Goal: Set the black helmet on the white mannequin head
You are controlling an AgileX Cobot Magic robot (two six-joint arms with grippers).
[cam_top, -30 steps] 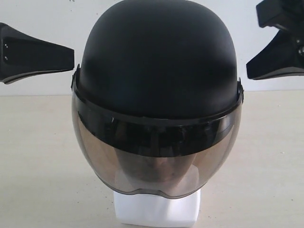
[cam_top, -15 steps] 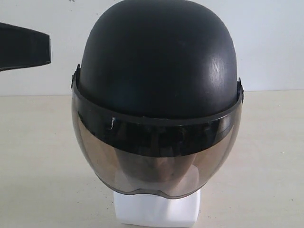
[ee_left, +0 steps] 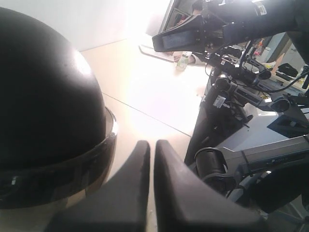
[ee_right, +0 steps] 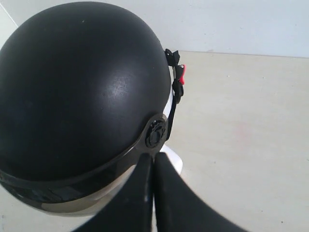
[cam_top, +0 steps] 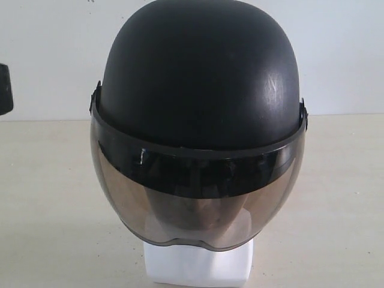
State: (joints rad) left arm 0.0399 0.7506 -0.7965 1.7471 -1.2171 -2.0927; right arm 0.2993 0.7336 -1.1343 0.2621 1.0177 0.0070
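Note:
The black helmet (cam_top: pixel 201 78) sits on the white mannequin head, its smoky visor (cam_top: pixel 198 198) down over the face. Only the blocky neck base (cam_top: pixel 198 264) shows clearly; the face is a dim shape behind the visor. At the exterior view's left edge a sliver of my left gripper (cam_top: pixel 5 90) remains, apart from the helmet. In the left wrist view the left gripper (ee_left: pixel 152 144) is shut and empty beside the helmet (ee_left: pixel 43 96). My right gripper (ee_right: pixel 154 157) is shut and empty, well clear of the helmet (ee_right: pixel 82 92), with the white base (ee_right: pixel 175 163) behind it.
The helmet stands on a pale beige table (cam_top: pixel 336 198) before a white wall. A chin strap with a red buckle (ee_right: pixel 181 72) hangs at the helmet's side. The other arm (ee_left: pixel 193 34) and robot frame with cables (ee_left: pixel 241 96) show in the left wrist view.
The left gripper has pulled away leftward, almost out of the exterior view. The right gripper, at the upper right a second ago, has left that view. The helmet has not moved.

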